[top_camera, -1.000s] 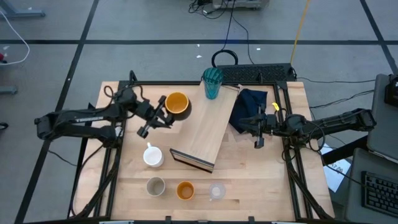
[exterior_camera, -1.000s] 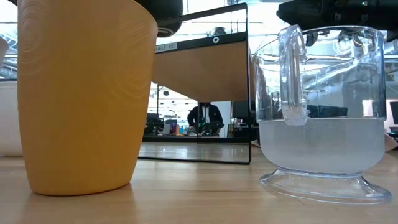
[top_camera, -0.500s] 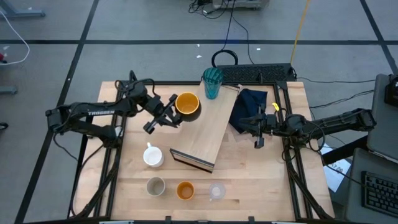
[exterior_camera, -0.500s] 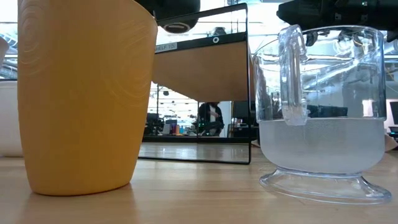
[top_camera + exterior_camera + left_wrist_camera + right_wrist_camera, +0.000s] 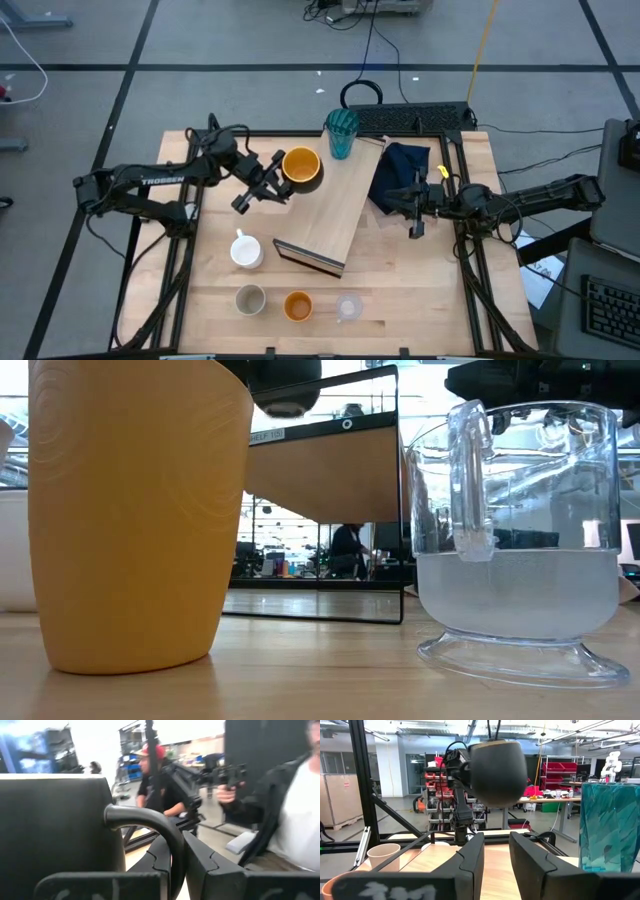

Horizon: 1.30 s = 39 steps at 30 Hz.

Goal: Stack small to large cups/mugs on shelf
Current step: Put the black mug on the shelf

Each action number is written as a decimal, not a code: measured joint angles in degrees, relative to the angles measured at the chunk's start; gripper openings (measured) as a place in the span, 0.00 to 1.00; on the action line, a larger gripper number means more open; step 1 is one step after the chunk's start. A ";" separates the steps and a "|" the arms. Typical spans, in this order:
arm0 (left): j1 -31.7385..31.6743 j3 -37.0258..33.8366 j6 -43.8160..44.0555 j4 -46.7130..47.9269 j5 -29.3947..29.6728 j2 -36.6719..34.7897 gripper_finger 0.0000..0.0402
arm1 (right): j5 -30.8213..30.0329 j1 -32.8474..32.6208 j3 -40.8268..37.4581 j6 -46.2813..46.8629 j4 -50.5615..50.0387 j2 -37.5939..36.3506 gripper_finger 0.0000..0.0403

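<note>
A wooden table seen from above, with a robot arm at each side. A long light-wood shelf [image 5: 335, 210] lies aslant across the middle, its dark end edge toward the near side.

The left gripper [image 5: 268, 180] holds the dark mug [image 5: 301, 166], yellow inside, in the air by the shelf's far left corner. Its jaws are clamped on the mug's handle, which the left wrist view shows curving between the fingers [image 5: 200, 865]. The right wrist view shows the mug's dark round body [image 5: 497, 766] hanging clear of the table, mouth up, probably so it can be lowered onto the shelf.

A teal tumbler [image 5: 341, 133] stands at the shelf's far end. The other cups wait off the shelf: a white mug [image 5: 245, 250] to its near left, and along the near edge a beige cup [image 5: 249, 298], an orange cup [image 5: 297, 305] and a clear glass [image 5: 348, 307] in a row.

The right gripper [image 5: 415, 212] waits just right of the shelf, beside a navy cloth [image 5: 400, 173], jaws apart and empty.

People [image 5: 295, 815] show in the room behind.
</note>
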State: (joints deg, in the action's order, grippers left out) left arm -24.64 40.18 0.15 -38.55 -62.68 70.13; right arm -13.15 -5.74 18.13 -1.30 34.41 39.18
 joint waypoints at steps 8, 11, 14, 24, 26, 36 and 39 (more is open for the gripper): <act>-1.91 0.00 -4.48 5.21 2.93 1.70 0.06 | -0.02 0.00 0.00 0.02 0.00 0.00 0.21; -2.12 0.00 -5.17 3.66 3.14 4.33 0.06 | -0.01 0.00 0.00 0.02 -0.01 -0.02 0.21; -2.37 0.00 -4.25 1.27 3.12 7.56 0.06 | -0.02 0.00 0.00 0.22 -0.05 -0.02 0.21; -2.82 0.00 0.31 -9.54 0.73 12.59 0.06 | 0.00 0.00 0.00 0.25 -0.30 -0.02 0.21; -2.82 0.00 0.14 -9.59 0.66 12.58 0.06 | 0.00 0.00 0.00 0.24 -0.40 -0.02 0.21; -2.65 0.00 -2.29 -9.53 0.93 12.57 0.06 | -0.02 0.00 0.00 0.25 -0.42 -0.02 0.21; -2.69 0.00 -2.48 -9.54 1.05 12.80 0.06 | 0.00 0.00 0.00 0.26 -0.42 -0.02 0.21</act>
State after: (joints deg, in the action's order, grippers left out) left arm -27.33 40.18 -2.32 -48.09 -61.63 82.93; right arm -13.15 -5.74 18.13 -1.04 34.00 39.16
